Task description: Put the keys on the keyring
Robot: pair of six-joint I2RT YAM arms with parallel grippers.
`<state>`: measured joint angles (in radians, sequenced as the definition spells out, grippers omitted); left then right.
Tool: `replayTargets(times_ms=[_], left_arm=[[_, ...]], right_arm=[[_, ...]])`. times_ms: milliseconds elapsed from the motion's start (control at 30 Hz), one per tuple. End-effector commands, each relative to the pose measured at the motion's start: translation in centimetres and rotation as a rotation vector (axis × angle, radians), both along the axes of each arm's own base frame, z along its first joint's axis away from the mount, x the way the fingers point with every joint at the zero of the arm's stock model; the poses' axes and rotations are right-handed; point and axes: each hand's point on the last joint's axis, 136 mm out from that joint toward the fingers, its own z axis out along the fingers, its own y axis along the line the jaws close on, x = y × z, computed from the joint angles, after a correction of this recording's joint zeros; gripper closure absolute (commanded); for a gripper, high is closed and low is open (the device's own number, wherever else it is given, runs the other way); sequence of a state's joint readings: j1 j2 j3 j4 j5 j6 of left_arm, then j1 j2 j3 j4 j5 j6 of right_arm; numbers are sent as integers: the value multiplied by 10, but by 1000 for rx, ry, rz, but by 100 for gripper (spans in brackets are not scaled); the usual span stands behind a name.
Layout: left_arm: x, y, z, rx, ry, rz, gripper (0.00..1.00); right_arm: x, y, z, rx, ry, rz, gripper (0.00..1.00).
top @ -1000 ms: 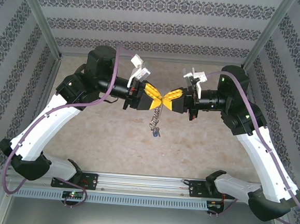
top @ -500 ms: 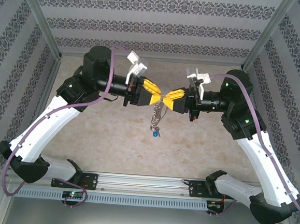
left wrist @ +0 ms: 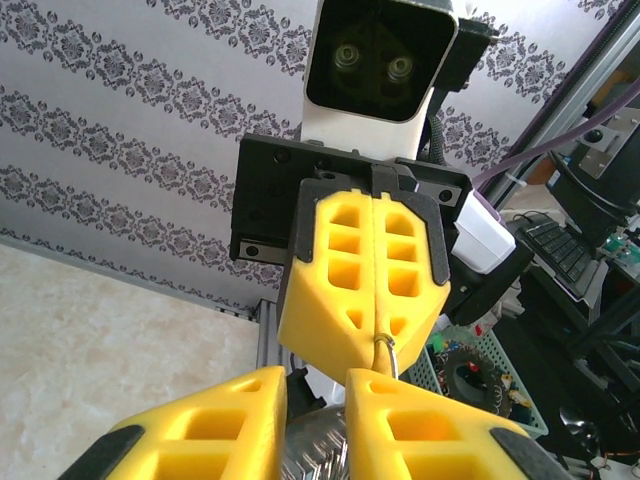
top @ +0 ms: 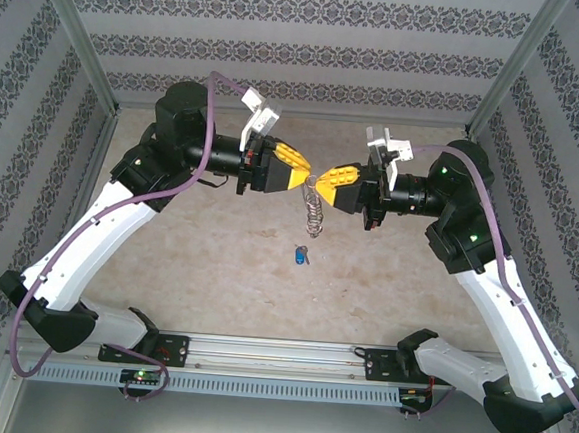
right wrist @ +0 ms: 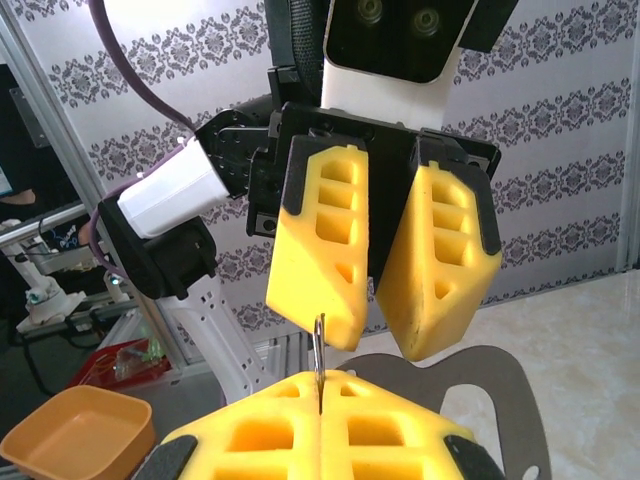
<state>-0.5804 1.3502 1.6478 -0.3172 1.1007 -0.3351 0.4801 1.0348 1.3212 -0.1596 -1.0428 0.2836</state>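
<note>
The keyring, a thin grey loop with small metal pieces strung on it, hangs in the air between my two grippers. My right gripper is shut on its top wire, which sticks out of the seam between the fingers. My left gripper faces it tip to tip with its jaws a little apart. The wire lies against one left fingertip, and the strung pieces show in the gap of the left gripper. The blue-headed key lies on the table below, apart from the ring.
Patterned walls and aluminium posts close in the beige table on three sides. A metal rail with both arm bases runs along the near edge. An orange bowl sits outside the cell.
Both grippers have risen and moved towards the back wall, carrying the keyring up. The blue key has stayed low, and a gap now shows between it and the ring's lower end.
</note>
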Motion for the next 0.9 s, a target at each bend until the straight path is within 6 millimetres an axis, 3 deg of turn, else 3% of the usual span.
replayTargets(times_ms=[0,233,467,633,867], left_arm=[[-4,4,19,-46,-49,-18,73],[4,16,18,-7,-131,108,65],[10,31,23,18,-214,225,64],[0,21,27,0,-156,110,66],[-3,15,31,-17,-158,70,61]], right_arm=[[-1,-2,11,35,-51,-8,100],[3,-2,10,34,-45,-17,100],[6,-3,11,37,-50,-30,100],[7,-4,12,43,-56,-35,100],[9,-5,15,53,-63,-44,100]])
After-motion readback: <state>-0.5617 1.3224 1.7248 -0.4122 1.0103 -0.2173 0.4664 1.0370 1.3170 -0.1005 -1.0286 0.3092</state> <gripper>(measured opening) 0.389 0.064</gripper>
